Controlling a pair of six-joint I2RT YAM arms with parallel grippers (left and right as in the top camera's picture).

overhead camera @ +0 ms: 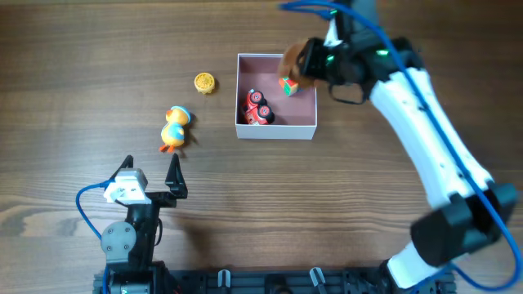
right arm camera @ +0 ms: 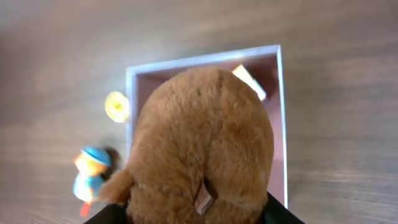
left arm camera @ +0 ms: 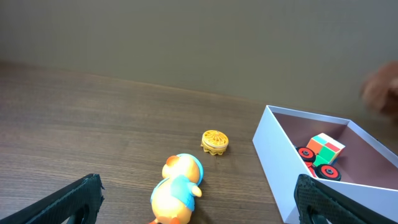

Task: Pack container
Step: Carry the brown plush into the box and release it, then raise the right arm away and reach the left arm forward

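The container point(overhead camera: 276, 127) is a square white-walled box with a dusty-pink inside at the table's far middle; it also shows in the left wrist view point(left arm camera: 273, 155) and the right wrist view point(right arm camera: 281, 124). Inside lie a red toy car point(overhead camera: 258, 109) and a red-green cube point(overhead camera: 288, 86). My right gripper point(overhead camera: 302, 67) is opening to let go of a brown plush toy point(right arm camera: 205, 149) above the container's far right part. A yellow duck in blue point(overhead camera: 175, 127) lies left of the container. My left gripper point(overhead camera: 151, 175) is open and empty, near the front left, with the duck point(left arm camera: 176, 193) ahead between its fingers.
A small yellow round toy point(overhead camera: 204, 82) lies left of the container's far corner, also in the left wrist view point(left arm camera: 215, 141). The right arm reaches from the front right across the table's right side.
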